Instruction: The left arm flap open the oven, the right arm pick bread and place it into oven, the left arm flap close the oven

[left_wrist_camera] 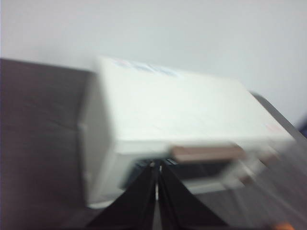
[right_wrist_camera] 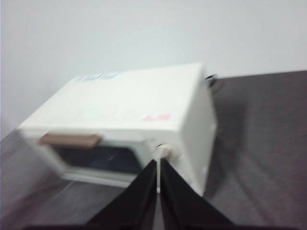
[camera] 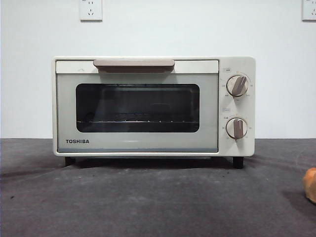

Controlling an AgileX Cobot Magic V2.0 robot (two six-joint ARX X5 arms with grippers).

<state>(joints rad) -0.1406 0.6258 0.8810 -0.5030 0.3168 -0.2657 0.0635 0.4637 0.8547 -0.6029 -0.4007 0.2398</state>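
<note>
The cream-white TOSHIBA oven (camera: 153,106) stands in the middle of the dark table with its door closed and its beige handle (camera: 134,64) along the top. Just a sliver of the golden-brown bread (camera: 310,184) shows at the right edge of the front view. Neither arm appears in the front view. In the blurred left wrist view, my left gripper (left_wrist_camera: 156,165) hangs above and in front of the oven (left_wrist_camera: 168,120), jaws shut and holding nothing. My right gripper (right_wrist_camera: 158,162) is likewise shut and empty, above the oven (right_wrist_camera: 129,115) near its knob side.
A white wall with two power sockets (camera: 91,9) stands behind the oven. Dark grey cloth covers the table (camera: 148,202) in front of the oven. Two beige knobs (camera: 237,85) sit on the oven's right panel.
</note>
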